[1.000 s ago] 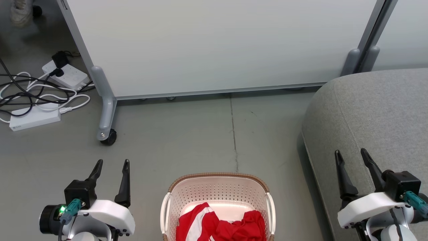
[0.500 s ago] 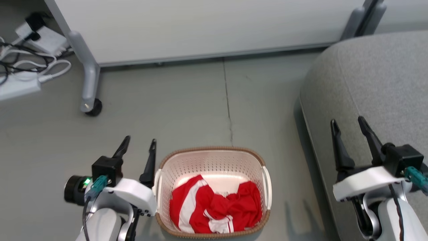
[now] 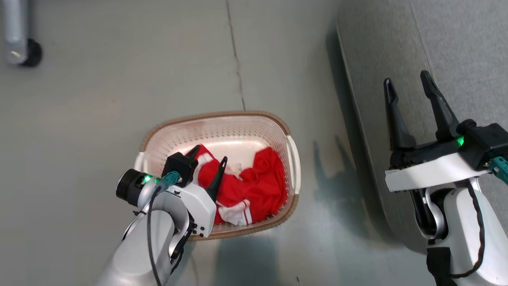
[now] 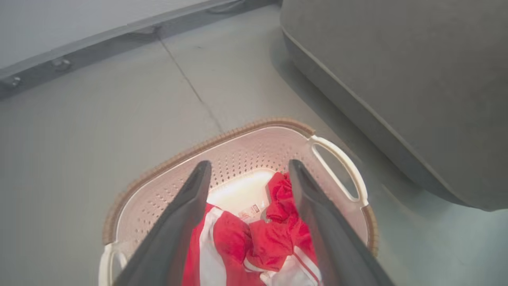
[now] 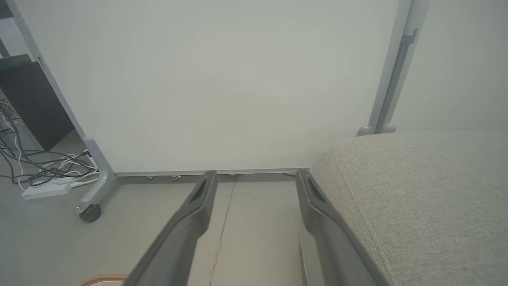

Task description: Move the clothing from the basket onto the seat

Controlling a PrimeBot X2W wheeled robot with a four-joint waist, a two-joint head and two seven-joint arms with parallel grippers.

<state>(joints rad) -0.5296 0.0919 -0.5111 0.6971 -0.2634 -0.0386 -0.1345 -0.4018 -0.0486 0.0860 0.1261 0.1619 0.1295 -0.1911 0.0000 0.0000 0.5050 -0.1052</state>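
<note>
Grey floor (image 3: 79,119), basket (image 3: 214,115) standing on it, seat (image 3: 456,39) off to its right, apart from it. Change over the last 1 s: head camera has tipped down, and my left jaws have swung from beside the basket to above it. They are held wide apart over the clothing (image 3: 258,178), which lies heaped inside, seemingly untouched. Right jaws apart, now lower, over the seat's edge. Judgement: descent and first grab come next.

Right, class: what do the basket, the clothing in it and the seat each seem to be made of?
The basket: probably moulded plastic, smooth cream walls punched with holes, brown woven-look rim. The clothing: soft red fabric with white stripes, crumpled into folds. The seat: grey matte textile upholstery, stitched seam.
</note>
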